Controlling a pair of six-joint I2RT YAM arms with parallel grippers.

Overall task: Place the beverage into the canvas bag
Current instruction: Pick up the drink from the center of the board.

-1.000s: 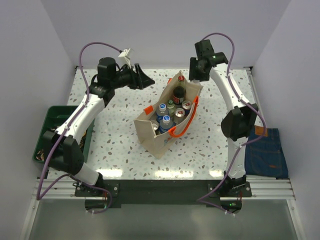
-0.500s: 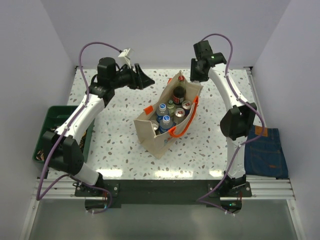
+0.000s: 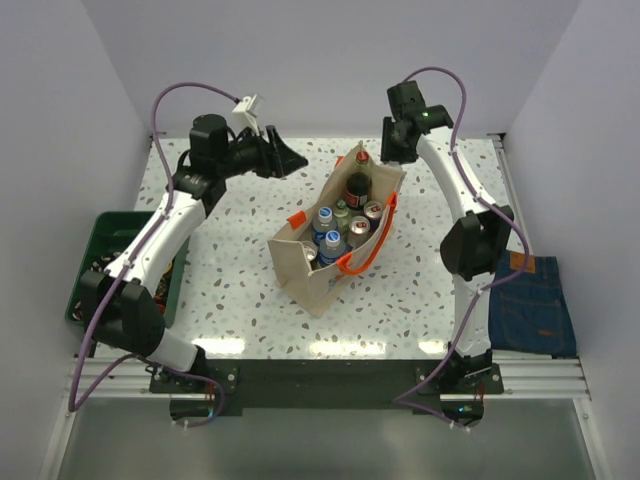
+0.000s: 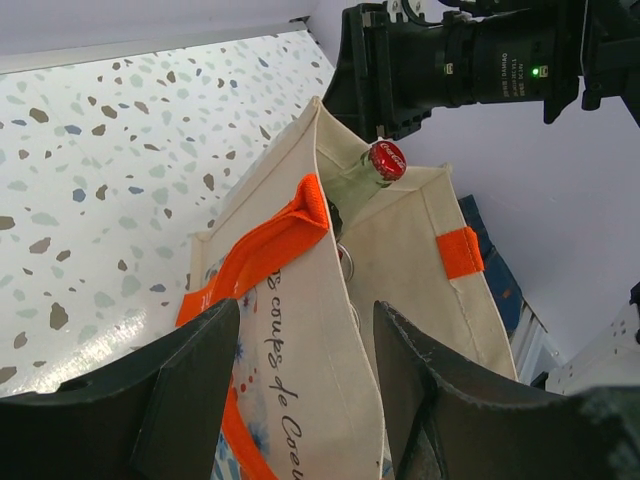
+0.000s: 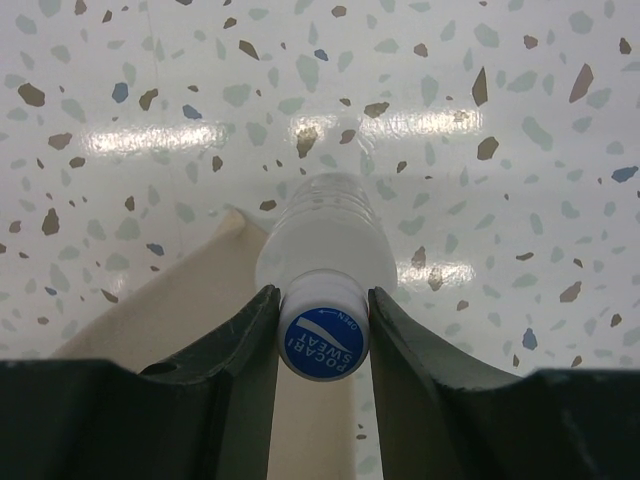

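Far left, a green plastic tray [image 3: 100,262] on the glossy speckled table [image 3: 230,290]. Next, the left gripper [image 3: 285,158], black fingers spread wide around nothing, hovering apart from the bag. At centre, the canvas bag [image 3: 312,278]: boxy beige cloth, orange strap handles, standing open, packed with cans and bottles, a red-capped cola bottle [image 4: 383,160] at its far end. Just past that end, the right gripper [image 5: 322,330], clamped on the cap of the beverage [image 5: 325,235]: a smooth, clear, rounded plastic bottle with a blue-and-white cap, standing beside the bag's rim, long axis vertical, cap up, base on the table. Far right, folded blue jeans [image 3: 535,305].
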